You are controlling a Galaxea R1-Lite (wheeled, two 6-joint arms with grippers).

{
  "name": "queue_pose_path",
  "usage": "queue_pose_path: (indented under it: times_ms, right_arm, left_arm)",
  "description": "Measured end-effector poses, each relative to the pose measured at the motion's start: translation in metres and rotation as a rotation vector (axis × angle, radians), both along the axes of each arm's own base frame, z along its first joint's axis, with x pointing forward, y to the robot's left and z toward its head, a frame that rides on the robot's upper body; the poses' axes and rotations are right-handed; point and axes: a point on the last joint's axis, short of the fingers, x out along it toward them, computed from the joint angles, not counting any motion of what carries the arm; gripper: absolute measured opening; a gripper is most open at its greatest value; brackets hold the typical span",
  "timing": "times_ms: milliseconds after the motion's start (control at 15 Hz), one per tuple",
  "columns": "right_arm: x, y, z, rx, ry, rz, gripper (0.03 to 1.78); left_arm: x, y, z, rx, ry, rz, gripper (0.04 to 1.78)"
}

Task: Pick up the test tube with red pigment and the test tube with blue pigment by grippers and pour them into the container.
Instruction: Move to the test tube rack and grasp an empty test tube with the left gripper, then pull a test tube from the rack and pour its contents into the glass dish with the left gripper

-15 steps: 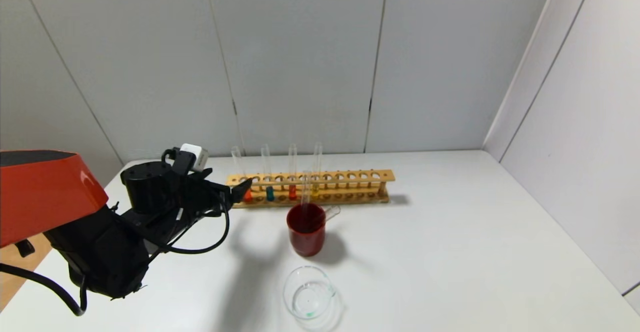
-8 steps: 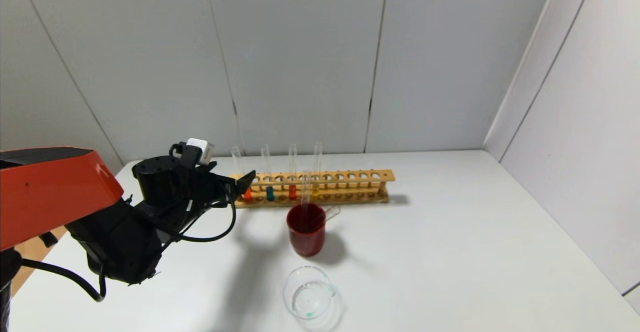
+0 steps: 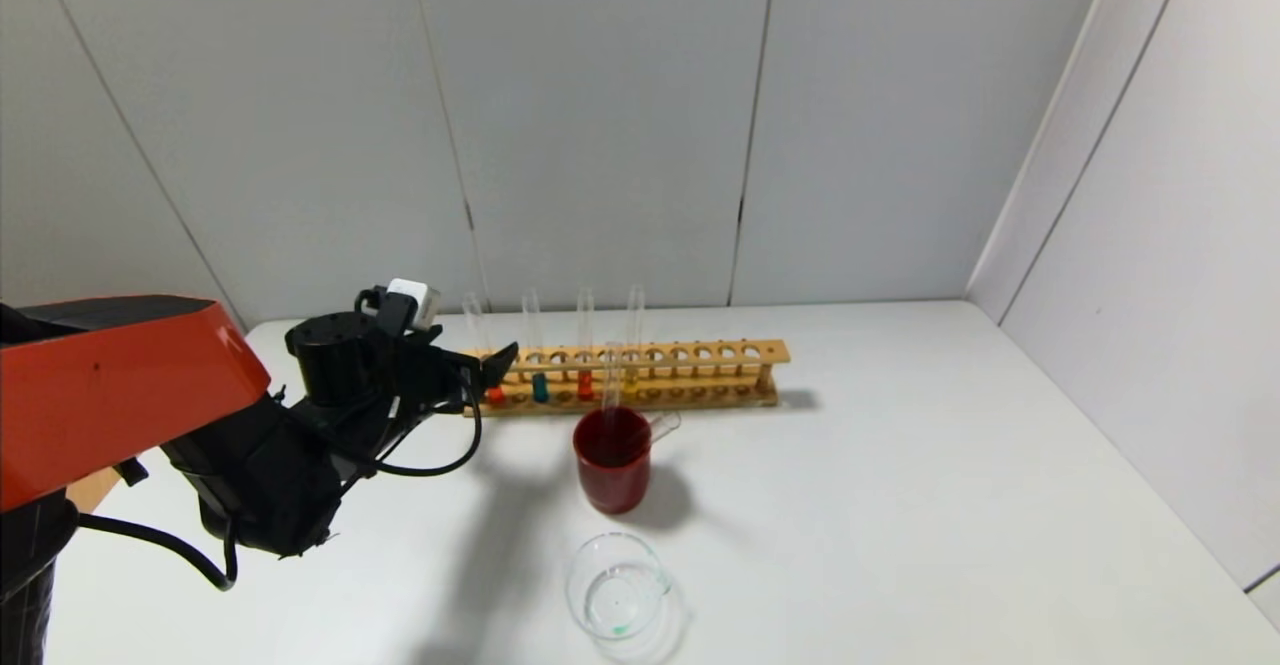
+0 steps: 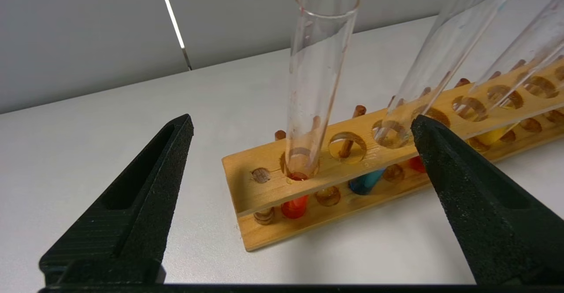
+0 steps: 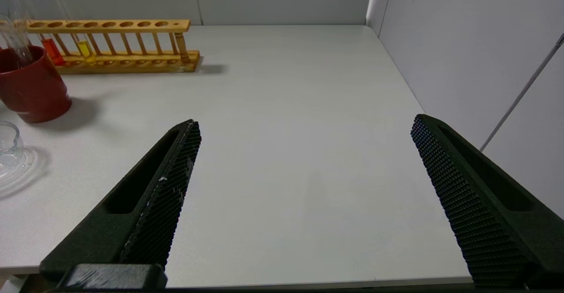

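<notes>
I have the left gripper [image 4: 299, 127] spread wide around the tall clear glass test tube with orange-red liquid [image 4: 315, 86], not yet gripping, while it and the teal-blue-liquid tube [image 3: 539, 385] sit in the wooden rack [image 3: 700, 355], the low clear glass container [image 3: 615, 585] unfilled, and the right gripper [image 5: 304, 127] open over the white surface [image 5: 286, 86].

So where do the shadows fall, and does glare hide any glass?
Head view: the red cup casts its shadow to the right, and the container stays faint but readable. Left wrist view: the test tube with red pigment is clear, without glare. Right wrist view: a soft shadow beside the rack.
</notes>
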Motion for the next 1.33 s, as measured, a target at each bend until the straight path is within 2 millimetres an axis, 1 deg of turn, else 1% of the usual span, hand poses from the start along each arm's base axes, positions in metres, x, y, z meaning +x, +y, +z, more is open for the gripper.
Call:
queue_pose_path:
  times_ms: [67, 200, 333, 467, 667, 800, 867, 1067, 1200, 1333]
  right_arm:
    - [0.0, 0.0, 0.0, 0.0, 0.0, 0.001, 1.74]
    - [0.0, 0.0, 0.0, 0.0, 0.0, 0.001, 1.74]
    - [0.0, 0.0, 0.0, 0.0, 0.0, 0.0, 1.74]
    - [0.0, 0.0, 0.0, 0.0, 0.0, 0.0, 1.74]
    - [0.0, 0.0, 0.0, 0.0, 0.0, 0.001, 1.74]
    - [0.0, 0.0, 0.0, 0.0, 0.0, 0.001, 1.74]
    - [0.0, 0.0, 0.0, 0.0, 0.0, 0.001, 1.74]
    - [0.0, 0.0, 0.0, 0.0, 0.0, 0.0, 1.74]
    - [0.0, 0.0, 0.0, 0.0, 0.0, 0.0, 1.74]
    - [0.0, 0.0, 0.0, 0.0, 0.0, 0.0, 1.74]
  left_arm:
    - [0.001, 0.0, 0.0, -0.001, -0.001, 0.002, 1.74]
    - [0.004, 0.0, 0.001, 0.0, 0.0, 0.004, 1.66]
    - [0.008, -0.001, 0.0, -0.001, -0.006, 0.002, 1.47]
    - [0.01, -0.002, -0.001, -0.001, -0.007, 0.002, 1.2]
    - [0.01, -0.004, -0.002, -0.001, -0.004, -0.005, 0.64]
    - [0.009, -0.006, -0.002, 0.0, -0.001, -0.01, 0.36]
    - [0.009, -0.006, -0.002, 0.0, -0.001, -0.009, 0.31]
    - [0.009, -0.007, 0.0, 0.002, -0.006, -0.01, 0.3]
    - [0.008, -0.007, 0.005, 0.003, -0.005, -0.011, 0.3]
    - [0.006, -0.007, 0.016, 0.002, -0.006, -0.011, 0.3]
